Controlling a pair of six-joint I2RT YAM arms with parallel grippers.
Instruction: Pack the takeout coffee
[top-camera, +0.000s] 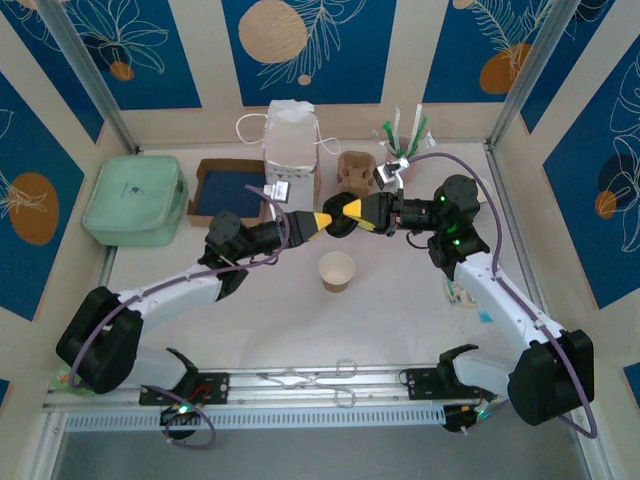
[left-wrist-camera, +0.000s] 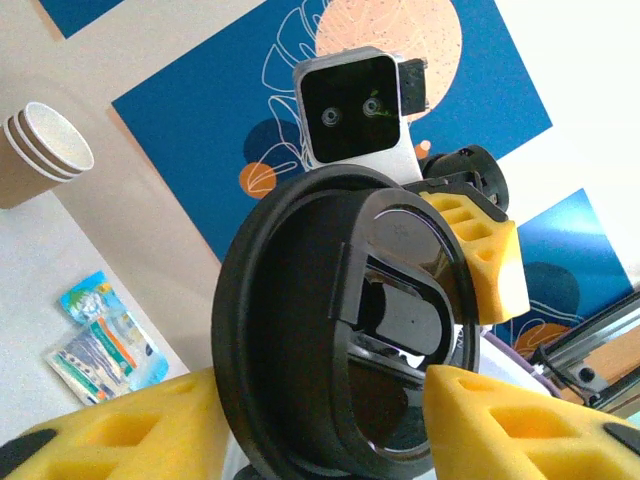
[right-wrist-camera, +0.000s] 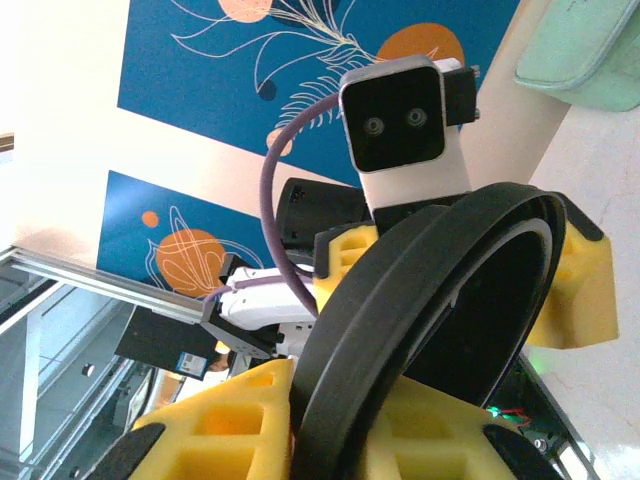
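A kraft-brown paper cup (top-camera: 337, 271) stands open and lidless on the table in the top view; other cups show at the upper left of the left wrist view (left-wrist-camera: 45, 150). Above and behind it, the round black lid (top-camera: 337, 224) hangs in the air between both grippers. My right gripper (top-camera: 352, 211) is shut on the lid's rim (right-wrist-camera: 420, 270), its yellow fingers (right-wrist-camera: 230, 420) pressed on either side. My left gripper (top-camera: 325, 222) faces it, and its fingers (left-wrist-camera: 110, 430) stand close on either side of the lid (left-wrist-camera: 290, 300) with the jaws still apart.
At the back stand a mint case (top-camera: 135, 200), a brown tray with a blue inside (top-camera: 225, 192), a white paper bag (top-camera: 290, 145), a pulp carrier (top-camera: 355, 170) and a holder of straws (top-camera: 405, 135). Sachets (top-camera: 465, 298) lie right; scissors (top-camera: 310, 378) lie at the near edge.
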